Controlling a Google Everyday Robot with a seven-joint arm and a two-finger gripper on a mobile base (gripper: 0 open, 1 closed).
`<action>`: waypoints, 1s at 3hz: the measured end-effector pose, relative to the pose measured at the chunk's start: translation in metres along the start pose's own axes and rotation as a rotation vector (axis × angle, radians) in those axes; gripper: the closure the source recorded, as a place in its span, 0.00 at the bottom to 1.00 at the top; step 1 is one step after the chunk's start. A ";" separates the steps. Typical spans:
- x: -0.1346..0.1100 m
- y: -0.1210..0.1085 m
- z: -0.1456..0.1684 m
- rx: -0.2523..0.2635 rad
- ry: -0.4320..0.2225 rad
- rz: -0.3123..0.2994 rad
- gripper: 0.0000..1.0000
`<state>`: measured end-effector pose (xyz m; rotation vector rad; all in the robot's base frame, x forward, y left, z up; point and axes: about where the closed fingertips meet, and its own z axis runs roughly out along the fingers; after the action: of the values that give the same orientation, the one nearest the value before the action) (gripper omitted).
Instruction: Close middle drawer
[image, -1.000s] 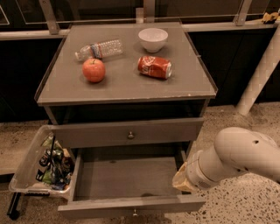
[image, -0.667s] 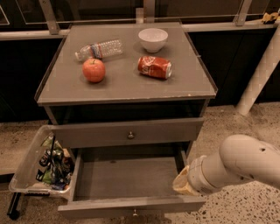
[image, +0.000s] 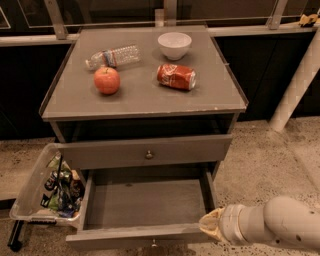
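Standing grey, the desk (image: 145, 100) has its middle drawer (image: 142, 204) pulled wide out at the bottom; the tool (image: 210, 226) sits at that drawer's front right corner, clenched or released I cannot tell.

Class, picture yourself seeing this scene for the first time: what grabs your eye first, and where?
The middle drawer, wide open at the bottom of the cabinet, stands out most, with the gripper by its front right corner. On the cabinet top sit a red apple at left and a red can on its side at right.
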<state>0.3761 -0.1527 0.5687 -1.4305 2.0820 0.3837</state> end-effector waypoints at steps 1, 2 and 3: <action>0.033 0.002 0.028 0.035 0.014 0.021 1.00; 0.057 0.010 0.063 0.024 0.088 0.015 1.00; 0.076 0.021 0.096 -0.004 0.163 0.009 1.00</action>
<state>0.3661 -0.1506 0.4451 -1.4994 2.2176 0.2839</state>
